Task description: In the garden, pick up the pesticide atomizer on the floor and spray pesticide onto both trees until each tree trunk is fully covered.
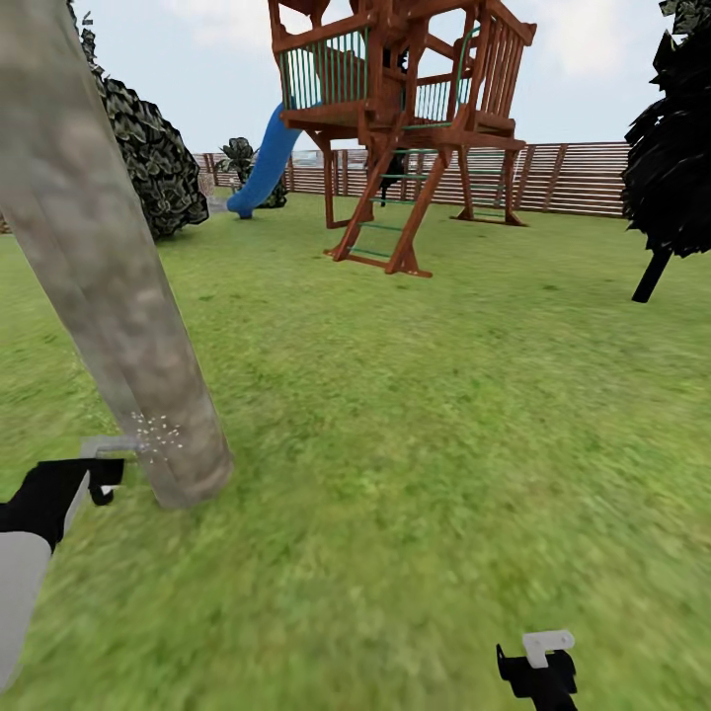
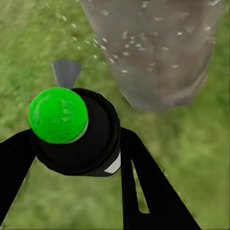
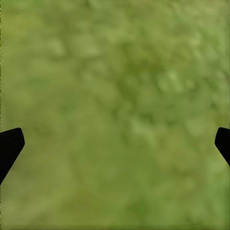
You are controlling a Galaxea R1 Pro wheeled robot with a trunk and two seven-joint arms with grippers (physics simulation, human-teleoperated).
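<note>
We held the pesticide atomizer (image 2: 79, 132) clamped between the fingers of our left end effector (image 2: 76, 158), low and just beside the base of the tree trunk (image 1: 109, 296); its cap showed green in the left wrist view, and a grey nozzle (image 2: 66, 73) pointed toward the bark. A cloud of white pesticide (image 1: 156, 434) specks hung between nozzle and trunk, and more specks dotted the bark (image 2: 143, 43) in the wrist view, so we judged the spraying of this trunk to be under way. To do it well, we reckoned the nozzle should stay aimed squarely at the bark and close to it while the arm sweeps upward and around, since only the foot of the trunk appeared speckled and the long column above looked bare. Our right end effector (image 1: 538, 664) hung low over the grass (image 3: 115, 115), its fingers spread wide with nothing between them. Around us lay the open lawn, a wooden play tower (image 1: 400, 118) with a blue slide (image 1: 262, 163), a slatted fence (image 1: 573, 178), a dark leafy bush (image 1: 153, 158) behind the trunk and a black tree (image 1: 676, 148) off to the right. Nothing stood between nozzle and trunk; the trunk's own lean toward us seemed the only thing that could crowd the arm on its way up.
</note>
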